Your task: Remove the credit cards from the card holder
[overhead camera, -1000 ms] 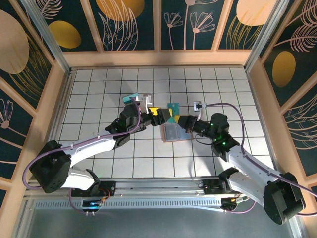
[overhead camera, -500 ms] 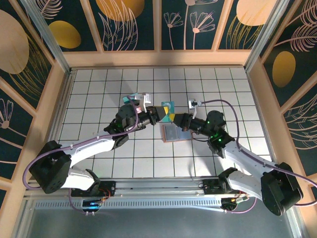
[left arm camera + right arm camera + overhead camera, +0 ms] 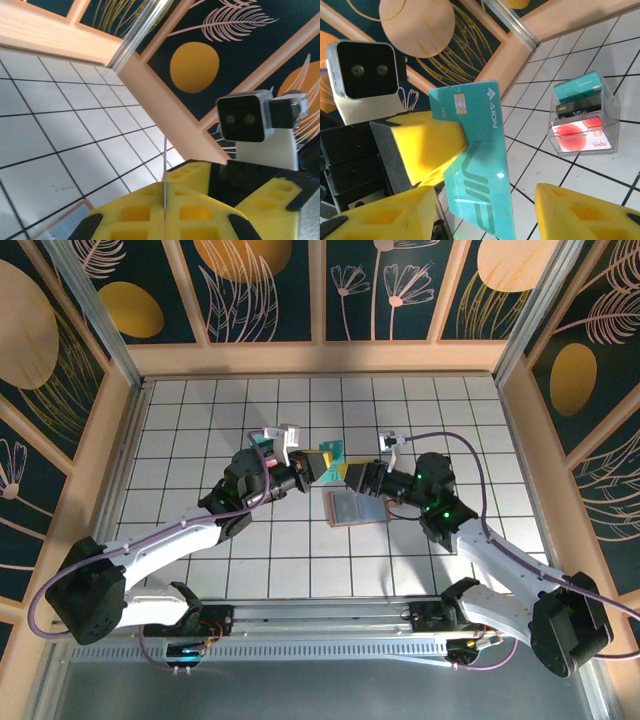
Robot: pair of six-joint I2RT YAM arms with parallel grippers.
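Your left claw is clenched on a teal card, its blocky yellow fingers pinching one long edge. In the left wrist view the card shows edge-on as a thin line squeezed between the two pads. The card is glossy plastic with rounded corners, a gold chip near its top and pale lettering along one side, and it is held off the desk, tilted rather than flat. Your right claw is released. Its two yellow fingers stand well apart on either side of the card's lower end, and you cannot tell from these views whether either one touches it. The card holder lies open on the white, grid-lined desk, just on the near side of where the claws meet. It is a small flat rectangle with a salmon rim and a blue-grey inside, and whether anything is in its pockets is too small to tell. Near the left arm sits a clear plastic box with three cards standing in it: another teal one at the back, a black one in the middle, and a red-and-white one in front.
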